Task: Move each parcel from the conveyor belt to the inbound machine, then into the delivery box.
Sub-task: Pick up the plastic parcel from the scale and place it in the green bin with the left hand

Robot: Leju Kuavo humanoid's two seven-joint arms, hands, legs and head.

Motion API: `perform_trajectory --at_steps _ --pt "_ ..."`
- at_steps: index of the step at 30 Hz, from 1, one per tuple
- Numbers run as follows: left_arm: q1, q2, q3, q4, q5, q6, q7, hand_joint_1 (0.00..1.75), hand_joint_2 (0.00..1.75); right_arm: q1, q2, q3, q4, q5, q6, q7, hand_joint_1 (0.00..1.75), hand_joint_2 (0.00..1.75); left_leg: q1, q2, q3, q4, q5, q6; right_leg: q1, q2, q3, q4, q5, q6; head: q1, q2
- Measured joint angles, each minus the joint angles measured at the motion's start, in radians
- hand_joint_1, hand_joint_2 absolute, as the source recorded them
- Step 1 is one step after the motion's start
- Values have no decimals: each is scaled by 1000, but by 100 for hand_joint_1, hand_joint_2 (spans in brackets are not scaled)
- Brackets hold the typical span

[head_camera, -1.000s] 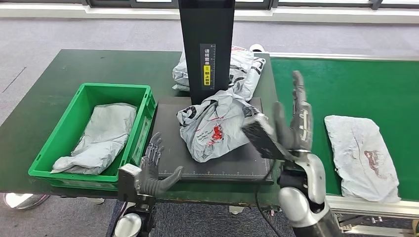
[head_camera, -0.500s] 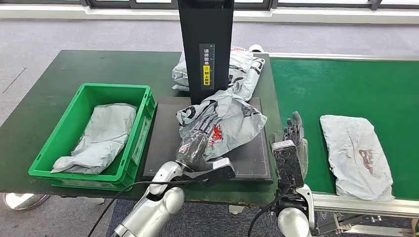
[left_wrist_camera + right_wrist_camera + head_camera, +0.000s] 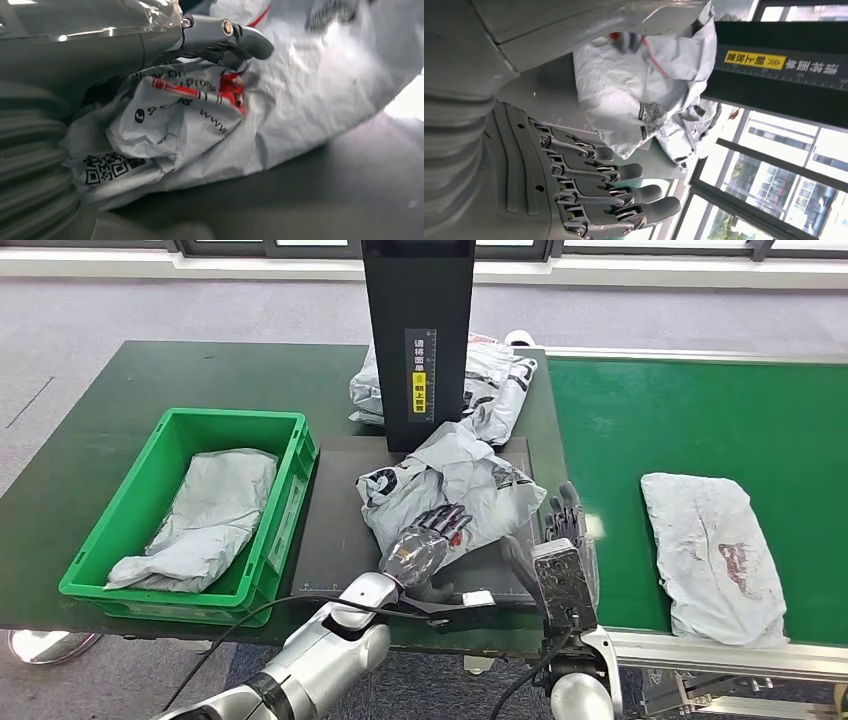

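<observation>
Grey crumpled parcel (image 3: 455, 485) on scanner plate (image 3: 330, 540): left hand (image 3: 425, 545) grips its near edge (fingers curled into plastic); right hand (image 3: 562, 540) beside plate, fingers apart, holding nothing.

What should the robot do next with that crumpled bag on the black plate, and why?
Probably lift the parcel toward the green box: the left hand grips its crumpled edge on the black scanning plate, and the right hand hangs open beside it.

Left hand (image 3: 425, 540) apparently closed on parcel (image 3: 455, 490).
</observation>
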Motion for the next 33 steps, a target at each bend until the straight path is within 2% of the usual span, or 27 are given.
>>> perform_trajectory --at_steps 4,9,21,27,30,33 --pt "-32 -7 -25 75 -49 -46 55 175 175 -5 15 0 6 -2 17 -3 0 175 0 0 3 0 0 0 0 -1 4 0 0 0 0 0" --pt "-52 -9 -42 130 -64 -58 67 175 175 -8 25 -2 7 -4 25 -2 0 175 0 0 7 0 -1 0 0 -1 8 0 0 0 0 0" --pt "-85 -5 -60 177 -151 -34 108 175 175 -29 36 -33 8 -6 56 -13 0 175 0 1 14 -1 -3 -3 3 0 13 0 -2 -3 0 0" --pt "-84 9 -68 179 -166 68 129 175 175 -28 36 -39 7 -10 56 -26 0 175 1 1 14 -1 -3 -4 4 1 12 0 -3 -4 0 0" --pt "-84 28 -60 159 -174 183 131 175 175 -24 35 -49 4 -10 50 -26 0 175 1 2 13 -1 -2 -4 4 1 11 0 -2 -4 0 0" --pt "-84 59 -26 77 -226 291 142 175 175 -12 35 -58 -4 -15 37 -28 0 175 1 1 11 -1 -1 -5 4 1 9 0 -2 -4 0 0"
